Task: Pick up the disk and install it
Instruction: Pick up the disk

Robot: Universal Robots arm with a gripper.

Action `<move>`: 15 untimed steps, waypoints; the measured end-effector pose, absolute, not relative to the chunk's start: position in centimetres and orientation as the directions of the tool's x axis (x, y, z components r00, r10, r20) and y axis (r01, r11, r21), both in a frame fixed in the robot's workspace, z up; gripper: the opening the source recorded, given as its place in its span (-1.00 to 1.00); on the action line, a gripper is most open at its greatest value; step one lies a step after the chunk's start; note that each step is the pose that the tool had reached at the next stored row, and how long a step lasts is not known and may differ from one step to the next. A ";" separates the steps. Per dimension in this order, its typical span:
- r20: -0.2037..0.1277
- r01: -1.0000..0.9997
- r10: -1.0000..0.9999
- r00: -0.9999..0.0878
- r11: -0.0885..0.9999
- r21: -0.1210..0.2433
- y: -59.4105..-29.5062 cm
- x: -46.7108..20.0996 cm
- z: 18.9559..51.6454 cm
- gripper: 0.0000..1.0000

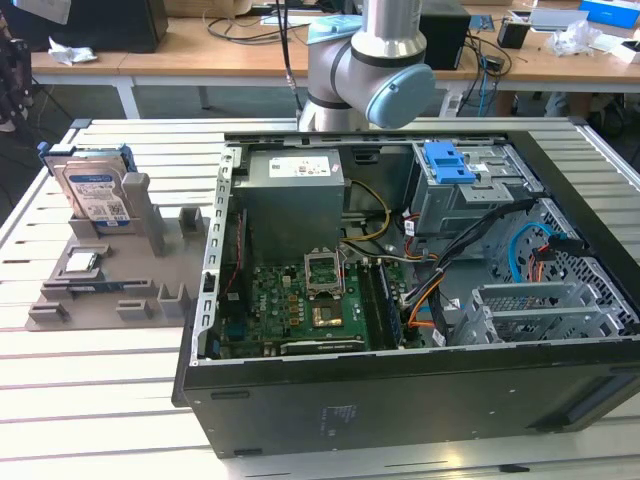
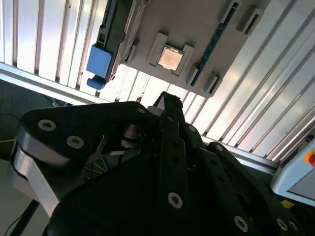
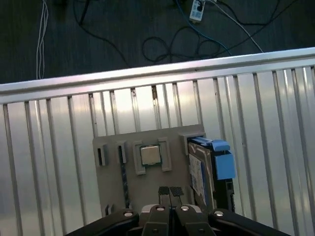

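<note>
The disk (image 1: 95, 193), silver with a white and blue label, stands upright in its blue frame at the back of a grey holder plate (image 1: 150, 270) on the exterior view's left. In the first wrist view the disk (image 3: 201, 173) shows edge-on beside its blue tab (image 3: 224, 162). My gripper (image 3: 170, 191) hovers high above the holder plate, its fingertips pressed together with nothing between them. In the second wrist view the black gripper (image 2: 166, 100) points toward the plate, and the frame's blue tab (image 2: 100, 61) lies off to one side.
A small square silver chip (image 3: 149, 155) sits in the holder plate's middle. An open computer case (image 1: 215, 250) lies on the slatted metal table (image 1: 100, 400), with a blue bracket (image 1: 447, 160) in its drive bay. Cables lie on the dark floor (image 3: 147, 39).
</note>
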State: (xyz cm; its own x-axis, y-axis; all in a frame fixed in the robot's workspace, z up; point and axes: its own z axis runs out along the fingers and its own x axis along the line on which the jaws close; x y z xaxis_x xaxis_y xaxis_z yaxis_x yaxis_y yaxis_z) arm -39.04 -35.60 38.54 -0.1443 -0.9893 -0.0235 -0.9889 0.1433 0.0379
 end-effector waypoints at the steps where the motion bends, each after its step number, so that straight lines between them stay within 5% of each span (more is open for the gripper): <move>1: -0.024 -0.989 -0.989 -0.145 0.145 0.038 -35.6 -39.0 38.5 -0.79; 8: -0.024 -0.988 -0.989 -0.147 0.147 0.038 -35.6 -39.0 38.5 -0.66; 15: -0.024 -0.988 -0.988 -0.149 0.148 0.038 -35.6 -39.0 38.5 0.08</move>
